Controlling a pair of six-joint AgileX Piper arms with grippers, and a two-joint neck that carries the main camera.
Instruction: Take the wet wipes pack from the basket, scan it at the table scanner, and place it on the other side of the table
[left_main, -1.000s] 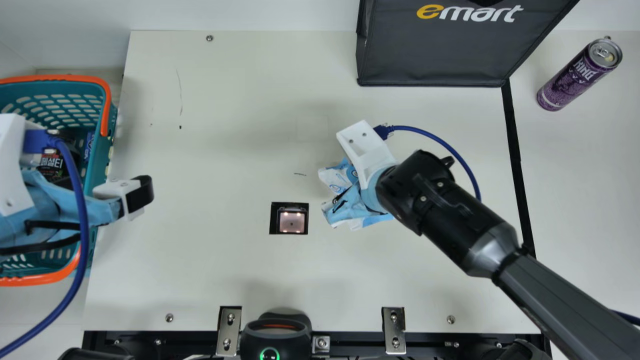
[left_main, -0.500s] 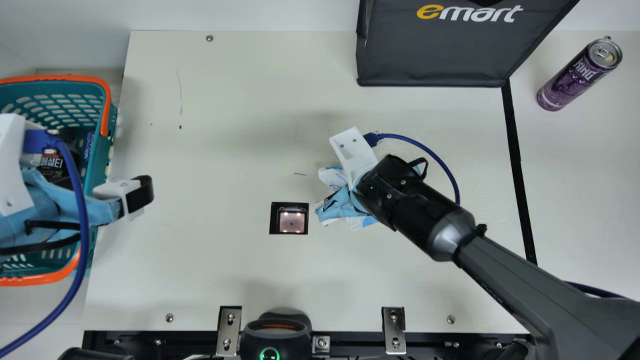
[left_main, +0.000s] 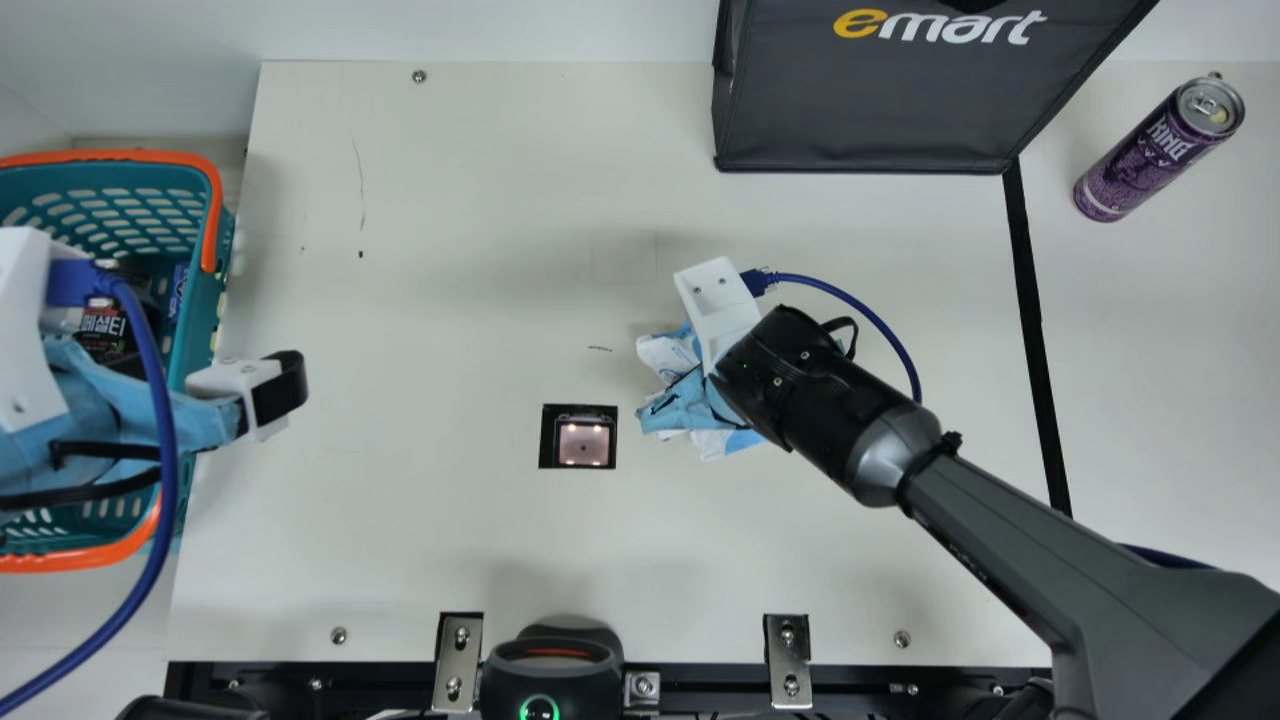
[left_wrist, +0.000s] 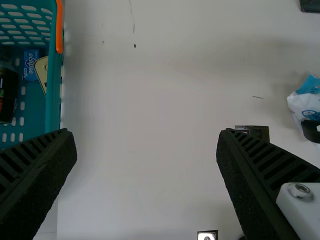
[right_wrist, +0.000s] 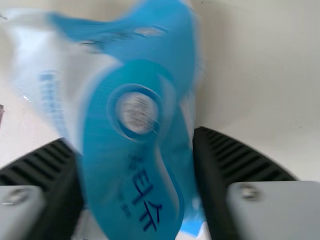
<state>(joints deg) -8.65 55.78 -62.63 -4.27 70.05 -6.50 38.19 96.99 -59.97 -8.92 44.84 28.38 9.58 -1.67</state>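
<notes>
Across the whole middle of the main view there's the cream table (left_main: 440, 540), with a big dark bag (left_main: 870, 110) at its far edge, right of centre. Next size down is the teal basket (left_main: 203, 310) with orange handles, just beside the table's left edge. Left gripper (left_main: 205, 378) hangs over the basket's table-side rim, fingers spread wide with nothing between them; its wrist view has one finger by the basket and the other over the table.

Right gripper (left_main: 690, 400) is over the middle of the table, and its wrist view shows the fingers closing on the wet wipes pack (right_wrist: 135, 165), one on each side. So the pack is out of the basket, just right of the scanner, kinda crumpled, blue and white. Can't tell if it's touching the table, tbh.

Then a purple can (left_main: 1145, 160) stands near the far right, past the black strip (left_main: 1030, 320). Down at the small end: the square scanner (left_main: 584, 444) set in the table, lit up, and a little blue packet (left_wrist: 30, 65) inside the basket.
</notes>
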